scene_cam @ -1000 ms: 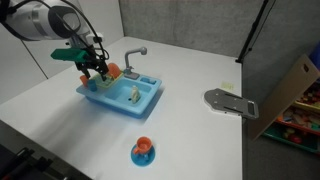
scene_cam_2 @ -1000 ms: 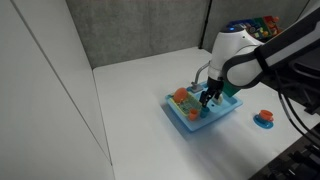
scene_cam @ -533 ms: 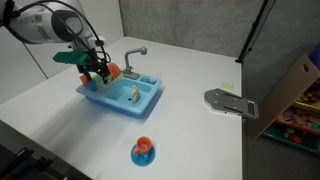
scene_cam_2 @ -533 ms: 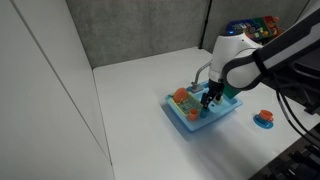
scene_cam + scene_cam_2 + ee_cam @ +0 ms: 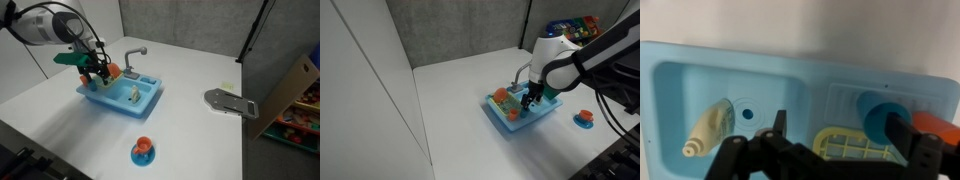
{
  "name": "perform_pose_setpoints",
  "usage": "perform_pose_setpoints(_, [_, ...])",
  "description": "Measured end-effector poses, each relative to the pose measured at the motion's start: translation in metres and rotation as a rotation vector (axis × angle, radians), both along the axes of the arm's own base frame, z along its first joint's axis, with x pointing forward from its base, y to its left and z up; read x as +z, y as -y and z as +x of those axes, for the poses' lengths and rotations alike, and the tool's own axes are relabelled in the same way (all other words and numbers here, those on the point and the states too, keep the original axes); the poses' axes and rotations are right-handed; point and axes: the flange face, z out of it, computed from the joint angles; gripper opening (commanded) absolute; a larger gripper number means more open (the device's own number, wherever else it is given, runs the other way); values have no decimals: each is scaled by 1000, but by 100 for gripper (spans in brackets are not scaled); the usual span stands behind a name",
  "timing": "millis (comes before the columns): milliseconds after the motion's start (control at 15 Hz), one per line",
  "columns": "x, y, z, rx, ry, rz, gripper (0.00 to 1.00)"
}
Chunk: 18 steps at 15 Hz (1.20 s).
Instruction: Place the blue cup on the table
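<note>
Your gripper (image 5: 840, 132) hangs low over toy sink (image 5: 680, 55), fingers spread wide, nothing clamped. Blue cup (image 5: 881, 115) sits in sink's drainer side, just beside one finger (image 5: 906, 135), near yellow rack (image 5: 845, 146). Cup's mouth direction, long axis: can't tell. Sink stands on table (image 5: 200, 140).
</note>
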Motion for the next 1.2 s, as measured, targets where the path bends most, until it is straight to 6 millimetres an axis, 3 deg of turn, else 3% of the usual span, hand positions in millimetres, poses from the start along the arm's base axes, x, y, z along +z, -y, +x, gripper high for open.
perform_pose_setpoints(200, [-2, 0, 0, 0, -2, 0, 100])
perform_pose_setpoints(400, [-4, 0, 0, 0, -5, -1, 76])
perform_pose_setpoints(467, [-5, 0, 0, 0, -6, -2, 74])
perform_pose_setpoints(600, [-7, 0, 0, 1, -9, -2, 53])
perform_pose_setpoints(933, [-11, -1, 1, 2, -13, -3, 26])
perform_pose_setpoints(1133, [-12, -3, 3, 4, -12, -3, 22])
perform_pose_setpoints(1200, [-13, -3, 3, 5, -12, -3, 14])
